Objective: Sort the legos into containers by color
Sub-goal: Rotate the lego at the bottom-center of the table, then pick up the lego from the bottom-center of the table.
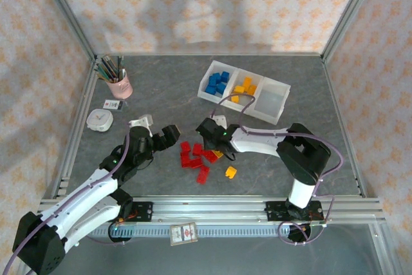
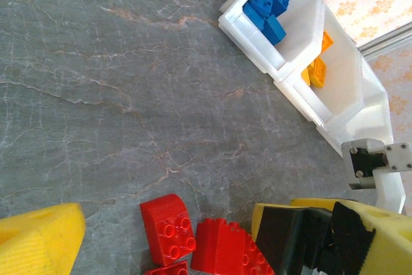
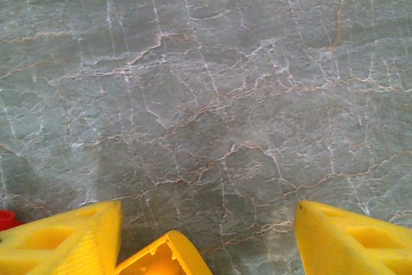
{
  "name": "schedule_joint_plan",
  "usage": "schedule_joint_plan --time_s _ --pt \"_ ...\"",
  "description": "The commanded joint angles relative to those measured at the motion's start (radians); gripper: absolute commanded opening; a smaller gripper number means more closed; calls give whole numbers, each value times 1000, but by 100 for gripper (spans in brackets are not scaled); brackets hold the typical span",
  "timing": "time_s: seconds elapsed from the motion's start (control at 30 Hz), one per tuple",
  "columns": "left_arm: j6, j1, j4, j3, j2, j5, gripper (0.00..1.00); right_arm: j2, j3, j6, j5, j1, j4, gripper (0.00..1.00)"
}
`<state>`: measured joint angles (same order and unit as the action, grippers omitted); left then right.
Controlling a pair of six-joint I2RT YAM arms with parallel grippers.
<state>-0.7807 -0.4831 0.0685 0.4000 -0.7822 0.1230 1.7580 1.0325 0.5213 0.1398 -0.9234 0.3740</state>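
Note:
Several red legos [image 1: 195,156] lie in a heap at the table's middle, with a yellow lego [image 1: 230,172] apart on their right. The containers are one white tray [image 1: 277,84]: blue legos [image 1: 217,82] in its left compartment, yellow legos [image 1: 244,86] in the middle one, the right one bare. My left gripper [image 1: 168,137] stands open just left of the heap; red legos [image 2: 168,228] lie below its fingers [image 2: 40,236]. My right gripper [image 1: 208,132] is open over the heap's far right. A yellow lego [image 3: 161,259] rests against its left finger [image 3: 71,239], well apart from the right finger.
A pink cup of pencils [image 1: 118,82], a round white clock [image 1: 100,120] and a small card [image 1: 112,104] stand at the back left. Metal frame rails [image 1: 212,207] border the table. Bare grey surface lies ahead of the right gripper [image 3: 206,210].

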Motion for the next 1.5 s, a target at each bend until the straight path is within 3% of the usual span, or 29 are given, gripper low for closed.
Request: schedule_joint_plan --time_s 0.0,0.2,0.37,0.77,0.93,1.23,1.47 --pt "1 9 -2 7 -9 -11 99 -46 -36 40 49 20 47 69" --pt "-3 9 -20 7 -22 -2 99 -115 -75 65 85 41 83 67" --pt "-2 9 -30 17 -35 0 99 -159 -100 56 -22 36 15 68" --pt "11 9 -24 26 -48 -5 99 -53 -92 54 -73 17 -20 66" --pt "12 9 -29 26 -56 -2 99 -32 -92 46 -60 18 -13 59" --pt "16 9 -50 46 -91 22 99 -59 -100 34 -39 27 -10 33" --pt "19 8 -62 74 -122 40 99 -124 -64 11 -17 60 6 32"
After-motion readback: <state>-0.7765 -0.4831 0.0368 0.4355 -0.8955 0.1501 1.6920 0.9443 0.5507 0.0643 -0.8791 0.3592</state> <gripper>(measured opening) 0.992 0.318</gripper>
